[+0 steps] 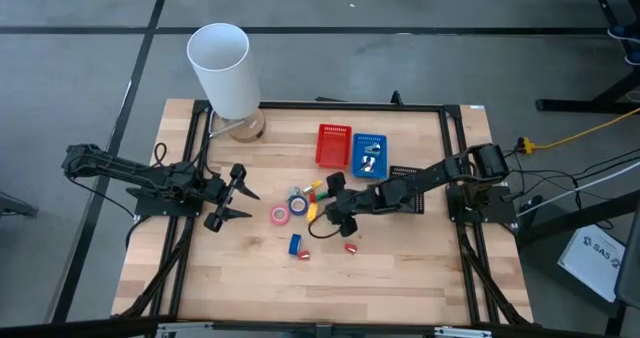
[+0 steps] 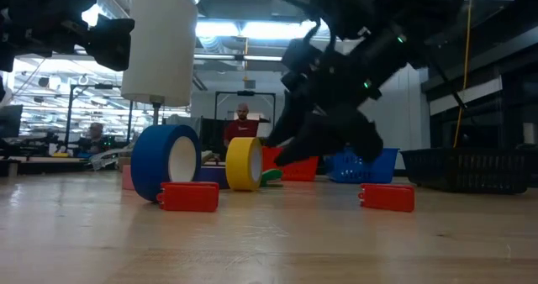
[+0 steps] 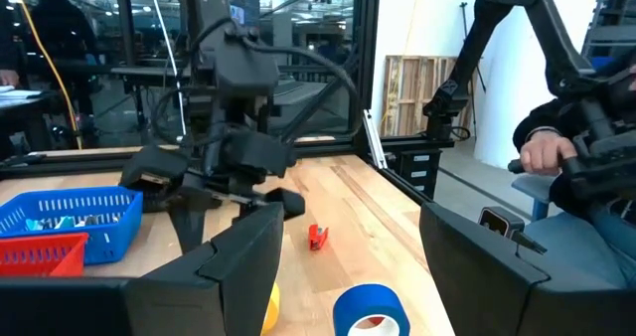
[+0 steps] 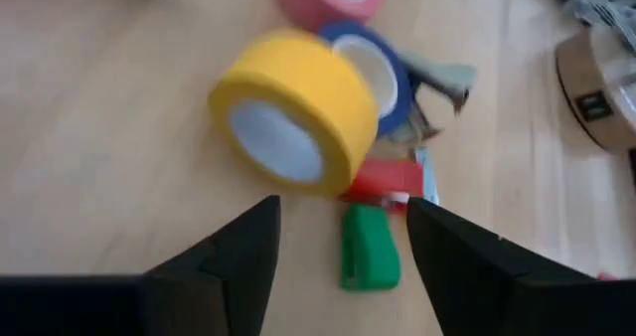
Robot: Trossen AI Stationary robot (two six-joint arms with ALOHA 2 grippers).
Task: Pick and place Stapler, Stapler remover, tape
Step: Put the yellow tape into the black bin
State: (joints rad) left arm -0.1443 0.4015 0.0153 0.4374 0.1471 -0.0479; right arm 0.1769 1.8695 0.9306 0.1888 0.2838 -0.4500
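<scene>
Overhead, right gripper (image 1: 322, 216) released, partly hiding yellow tape (image 1: 311, 211); left gripper (image 1: 243, 202) released.

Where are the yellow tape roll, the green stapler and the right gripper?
yellow tape roll (image 4: 293, 107), right wrist view, outer band.
green stapler (image 4: 370, 247), right wrist view, body.
right gripper (image 4: 343, 239), right wrist view, between open fingertips.

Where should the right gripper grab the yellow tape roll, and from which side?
Probably across its width, one finger on each flat face. The yellow tape roll stands on edge, its open core facing sideways, so the curved band offers little purchase. The right gripper is open and already hovers just before it; coming down from above looks clearest, since a green stapler lies beside it.
</scene>
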